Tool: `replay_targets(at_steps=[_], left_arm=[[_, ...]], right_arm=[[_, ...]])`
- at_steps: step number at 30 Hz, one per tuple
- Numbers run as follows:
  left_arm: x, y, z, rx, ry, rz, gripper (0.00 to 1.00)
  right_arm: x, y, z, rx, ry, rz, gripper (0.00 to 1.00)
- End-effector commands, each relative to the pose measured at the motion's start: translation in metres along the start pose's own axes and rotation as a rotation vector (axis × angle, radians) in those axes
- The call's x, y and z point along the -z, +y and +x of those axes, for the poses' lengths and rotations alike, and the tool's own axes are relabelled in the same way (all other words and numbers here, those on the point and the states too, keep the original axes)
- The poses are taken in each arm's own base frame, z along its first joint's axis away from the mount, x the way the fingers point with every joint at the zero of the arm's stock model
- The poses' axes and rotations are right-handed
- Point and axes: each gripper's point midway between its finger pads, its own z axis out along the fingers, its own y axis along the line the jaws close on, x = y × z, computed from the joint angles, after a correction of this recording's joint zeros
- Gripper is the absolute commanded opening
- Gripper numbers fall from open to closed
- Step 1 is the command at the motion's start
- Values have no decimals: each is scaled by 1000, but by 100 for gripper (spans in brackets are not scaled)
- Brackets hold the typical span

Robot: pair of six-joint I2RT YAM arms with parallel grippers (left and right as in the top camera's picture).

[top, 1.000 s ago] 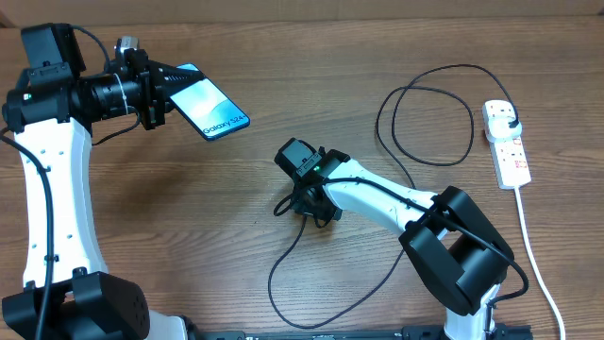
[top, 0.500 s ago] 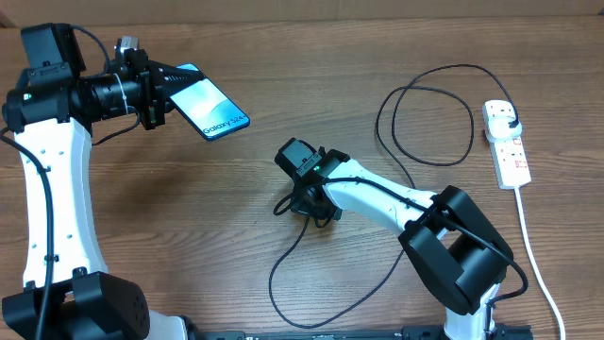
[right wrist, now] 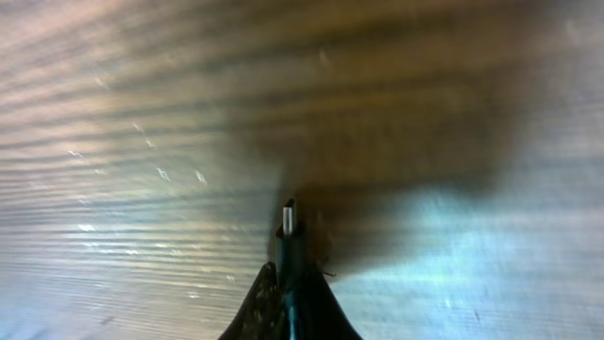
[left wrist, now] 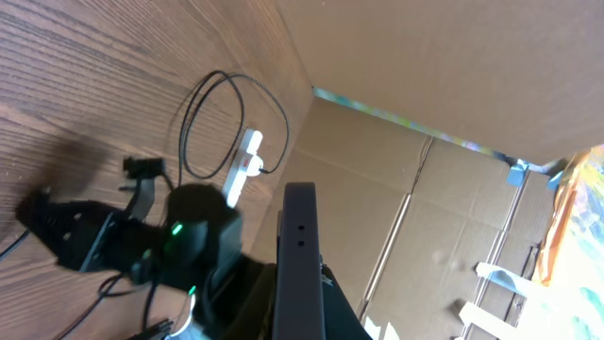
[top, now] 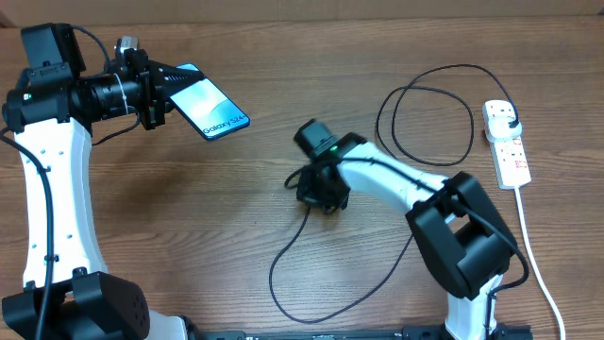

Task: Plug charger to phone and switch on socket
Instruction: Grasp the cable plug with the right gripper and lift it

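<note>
So my left claw (top: 168, 87) was clamped on one end of the phone (top: 209, 107), a slim rectangular black-edged smartphone with a lit light-blue screen. It was holding it up off the brown wooden table (top: 283, 76) at the far left. In the left wrist cam the phone (left wrist: 300, 255) only showed edge-on.

My right claw (top: 319, 192) was closed on the connector end of the charger (top: 272, 276), a long thin black cable. In the right wrist cam its small metal tip (right wrist: 288, 219) poked out past my fingers, with blurry wood behind it.

Compared with a second before, my right wrist had shifted a bit up and to the right, taking the cable end along. The left arm and phone hadn't budged.

The cable ran on under my right arm, which hid part of it, into a big loop. Its white plug head (top: 510, 120) sat in the socket (top: 511, 161), a short white power strip with small red switches, well apart from the phone. The strip's white lead (top: 534, 260) trailed toward the near edge. Brown cardboard boxes (left wrist: 453, 189) stood behind the table.
</note>
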Motion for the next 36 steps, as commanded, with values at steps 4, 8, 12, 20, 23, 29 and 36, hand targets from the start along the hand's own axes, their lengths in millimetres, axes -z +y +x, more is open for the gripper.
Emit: replay_targets(at_steps=[4,8,12,20,23,29,36], left_arm=[[2,-6,3,-30,22,31,4],[2,-12,-1,-35,9,47,4],[2,-19,-6,-64,-2,67,4],[5,-42,-13,-146,-15,136,4],[7,-52,-15,-170,-19,164,4],[9,-64,-15,-184,-14,202,4],[11,-74,-16,-157,-13,228,4]], right_arm=[[34,49,-3,133,200,-440,4],[77,84,-6,289,251,-773,4],[101,101,-4,396,263,-930,4],[136,123,0,516,288,-1105,4],[148,129,0,548,288,-1144,4],[174,142,-1,604,285,-1207,4],[213,156,2,674,238,-1271,4]])
